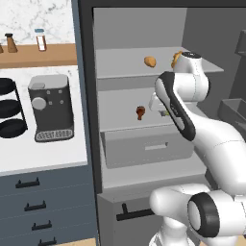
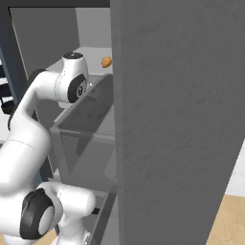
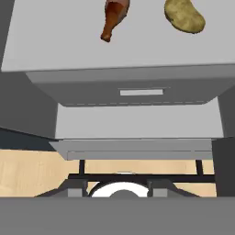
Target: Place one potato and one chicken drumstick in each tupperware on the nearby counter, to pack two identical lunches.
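Observation:
I am reaching into an open fridge. A reddish-brown chicken drumstick point(image 1: 140, 112) point(image 3: 114, 18) lies on the middle shelf, with a yellowish-olive potato point(image 3: 184, 16) beside it. On the upper shelf sits an orange potato point(image 1: 150, 61) point(image 2: 106, 61), and another orange piece point(image 1: 176, 58) is half hidden behind my arm. My gripper point(image 3: 118, 187) hovers in front of the middle shelf, open, with nothing between its fingers and apart from both foods. The white counter point(image 1: 29, 153) lies left of the fridge. The tupperware is out of view.
A grey fridge drawer point(image 1: 146, 146) point(image 3: 141, 92) sits under the middle shelf. The open fridge door point(image 2: 182, 119) stands close on the right, with bins point(image 1: 233, 110) on it. A coffee machine point(image 1: 50, 108) and a black rack point(image 1: 9, 108) stand on the counter.

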Motion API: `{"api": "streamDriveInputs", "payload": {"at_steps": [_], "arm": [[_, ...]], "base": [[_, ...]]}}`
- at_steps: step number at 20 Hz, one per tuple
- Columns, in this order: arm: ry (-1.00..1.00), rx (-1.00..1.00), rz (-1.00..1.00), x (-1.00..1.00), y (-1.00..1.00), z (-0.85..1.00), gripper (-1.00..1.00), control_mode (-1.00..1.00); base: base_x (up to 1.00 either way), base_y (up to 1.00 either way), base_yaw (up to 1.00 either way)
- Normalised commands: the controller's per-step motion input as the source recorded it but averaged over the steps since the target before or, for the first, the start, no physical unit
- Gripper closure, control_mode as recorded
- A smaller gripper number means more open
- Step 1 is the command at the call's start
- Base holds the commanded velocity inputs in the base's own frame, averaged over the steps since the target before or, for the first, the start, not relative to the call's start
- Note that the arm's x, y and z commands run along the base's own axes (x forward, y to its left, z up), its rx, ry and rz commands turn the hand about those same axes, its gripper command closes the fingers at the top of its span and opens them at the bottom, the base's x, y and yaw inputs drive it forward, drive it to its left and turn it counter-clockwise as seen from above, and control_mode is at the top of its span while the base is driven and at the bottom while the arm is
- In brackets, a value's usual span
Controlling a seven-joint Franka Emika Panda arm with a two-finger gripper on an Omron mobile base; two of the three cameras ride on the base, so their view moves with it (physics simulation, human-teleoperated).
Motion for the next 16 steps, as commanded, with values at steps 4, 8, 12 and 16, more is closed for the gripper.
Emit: {"api": "streamDriveInputs", "payload": {"at_steps": [4, 8, 12, 16], "arm": [[-0.02, -0.01, 0.00, 0.00, 0.00, 0.00, -1.00, -1.00], [-0.24, -0.24, -0.03, 0.00, 0.00, 0.13, -1.00, -1.00], [-0.35, -0.25, -0.06, -0.01, -0.10, 0.40, -1.00, -1.00], [-0.31, -0.02, -0.14, -0.01, -0.32, 0.44, -1.00, -1.00]], "base": [[0.00, 0.00, 0.00], [0.00, 0.00, 0.00], [0.00, 0.00, 0.00], [0.00, 0.00, 0.00]]}}
